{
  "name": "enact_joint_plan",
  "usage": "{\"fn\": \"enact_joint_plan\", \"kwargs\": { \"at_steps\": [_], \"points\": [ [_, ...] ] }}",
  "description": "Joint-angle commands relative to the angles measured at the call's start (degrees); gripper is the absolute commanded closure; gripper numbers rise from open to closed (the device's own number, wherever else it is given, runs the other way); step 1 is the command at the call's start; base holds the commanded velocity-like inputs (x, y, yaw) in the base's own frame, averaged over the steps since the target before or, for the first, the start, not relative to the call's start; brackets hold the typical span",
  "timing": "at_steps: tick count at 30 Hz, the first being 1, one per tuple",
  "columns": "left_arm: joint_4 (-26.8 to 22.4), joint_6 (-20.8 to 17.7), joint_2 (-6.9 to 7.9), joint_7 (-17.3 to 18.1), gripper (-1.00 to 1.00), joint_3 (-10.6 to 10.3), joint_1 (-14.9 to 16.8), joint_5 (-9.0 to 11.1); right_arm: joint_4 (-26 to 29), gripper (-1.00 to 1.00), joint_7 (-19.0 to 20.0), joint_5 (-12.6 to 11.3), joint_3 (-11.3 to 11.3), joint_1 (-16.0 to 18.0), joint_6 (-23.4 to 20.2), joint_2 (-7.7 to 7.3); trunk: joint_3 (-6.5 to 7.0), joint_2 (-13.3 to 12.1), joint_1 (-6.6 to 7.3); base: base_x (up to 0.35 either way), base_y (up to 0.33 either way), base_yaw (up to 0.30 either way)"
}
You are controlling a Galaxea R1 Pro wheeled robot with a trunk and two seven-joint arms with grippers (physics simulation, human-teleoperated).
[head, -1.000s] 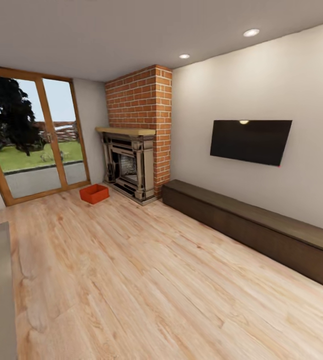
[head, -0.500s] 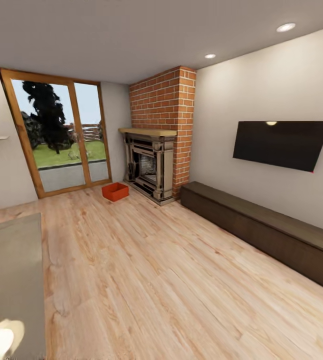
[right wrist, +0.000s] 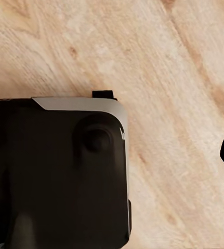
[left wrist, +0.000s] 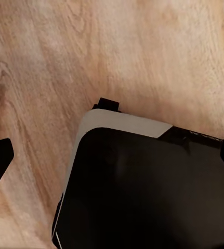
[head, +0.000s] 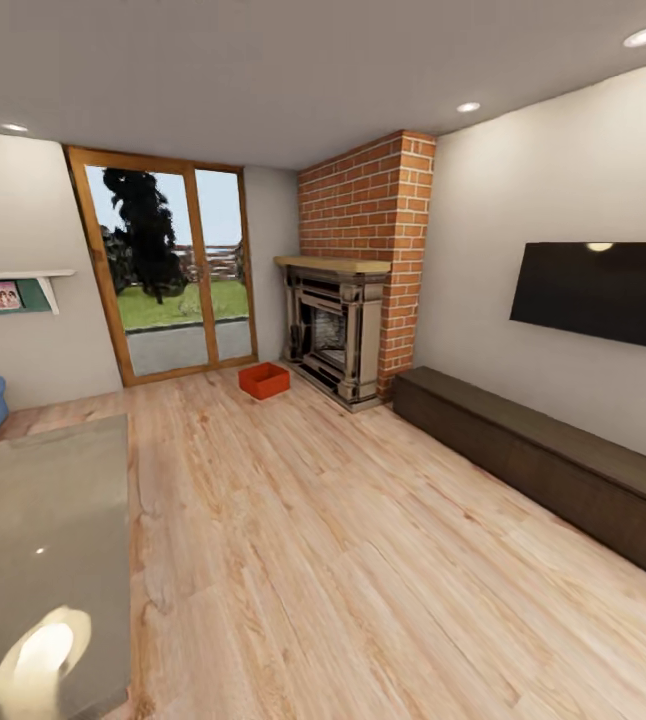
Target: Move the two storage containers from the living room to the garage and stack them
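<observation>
Sitting on the wood floor (head: 343, 560) at the far end of the living room: one orange-red container (head: 264, 380), just in front of the glass doors (head: 178, 270) and beside the fireplace (head: 338, 325). Second container: not made out from here.
Bench (head: 553, 470): long, dark, along the right wall under the TV (head: 603, 293).
Grey tabletop (head: 43, 560): near left, close to the robot's path.
Left gripper, right gripper: fingertips sit at the edges of the wrist views over bare planks and the dark base; open or closed, cannot tell. Nothing seen held.
Risks, as judged: base clipping the tabletop corner while driving in; stopping short of the container; nudging it against the hearth; missing the second box.
</observation>
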State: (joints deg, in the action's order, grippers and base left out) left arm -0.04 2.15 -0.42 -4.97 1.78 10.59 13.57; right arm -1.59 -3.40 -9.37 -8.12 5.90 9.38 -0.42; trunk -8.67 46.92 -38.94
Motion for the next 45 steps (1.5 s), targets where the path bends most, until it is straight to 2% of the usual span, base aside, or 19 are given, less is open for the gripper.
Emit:
{"fn": "enact_joint_plan", "kwargs": {
  "at_steps": [1,45],
  "points": [
    [0.0,0.2,-0.02,-0.1,-1.0,0.2,0.0,0.2,-0.2,-1.0,0.0,-0.6,-0.5,0.1,0.3,0.01,-0.08,0.1,-0.03,0.189,0.0,0.047],
    [0.0,0.1,0.07,-0.1,-1.0,0.2,0.0,0.1,-0.2,-1.0,0.0,-1.0,-0.4,0.1,0.3,-0.28,-0.08,0.1,-0.03,0.317,0.0,0.002]
  ]
}}
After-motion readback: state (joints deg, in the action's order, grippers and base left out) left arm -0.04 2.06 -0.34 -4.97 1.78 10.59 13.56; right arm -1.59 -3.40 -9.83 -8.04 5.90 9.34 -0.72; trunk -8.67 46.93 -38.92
